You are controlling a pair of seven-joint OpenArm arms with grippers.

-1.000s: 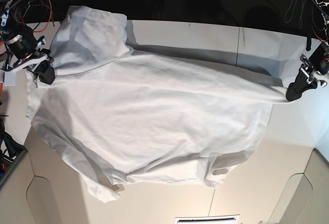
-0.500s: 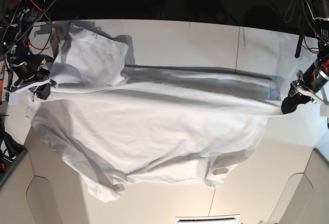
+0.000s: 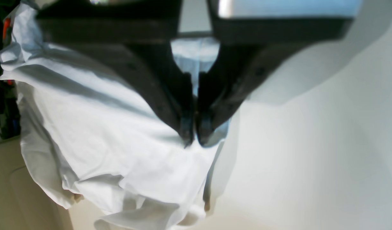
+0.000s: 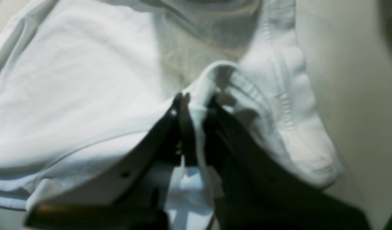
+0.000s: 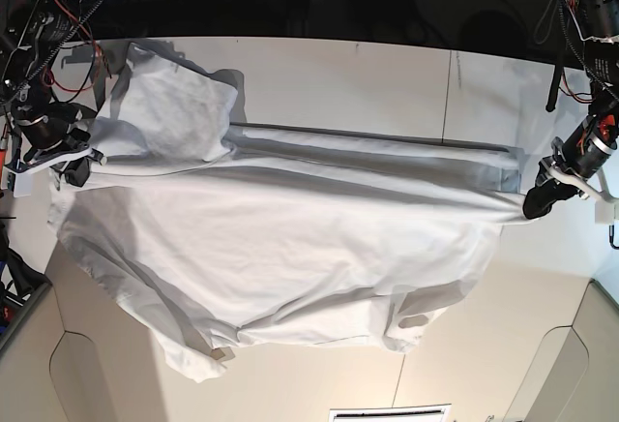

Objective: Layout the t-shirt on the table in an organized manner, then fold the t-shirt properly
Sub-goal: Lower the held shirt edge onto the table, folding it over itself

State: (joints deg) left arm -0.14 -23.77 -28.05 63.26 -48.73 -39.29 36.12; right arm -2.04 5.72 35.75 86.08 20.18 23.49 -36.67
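Observation:
The white t-shirt point(image 5: 290, 238) is stretched wide across the off-white table point(image 5: 387, 74), its far edge raised and taut between both arms, its near part lying wrinkled on the tabletop. At the right of the base view my left gripper point(image 5: 535, 201) is shut on the t-shirt's corner; the left wrist view shows its black fingers point(image 3: 186, 127) pinching the white cloth point(image 3: 119, 143). At the left, my right gripper point(image 5: 79, 163) is shut on the t-shirt near a sleeve point(image 5: 169, 103). In the right wrist view the right gripper point(image 4: 196, 105) clamps a stitched hem fold point(image 4: 279, 105).
Cables and electronics point(image 5: 58, 6) crowd the back left corner, and more wiring hangs at the back right point(image 5: 585, 15). A thin dark seam point(image 5: 447, 88) crosses the table at the right. Rounded cut-outs point(image 5: 82, 374) mark the near edge.
Both grippers have pulled slightly to the left and toward the near side, keeping hold. The raised far edge of the t-shirt has dropped lower and flatter, showing a second cloth layer behind it.

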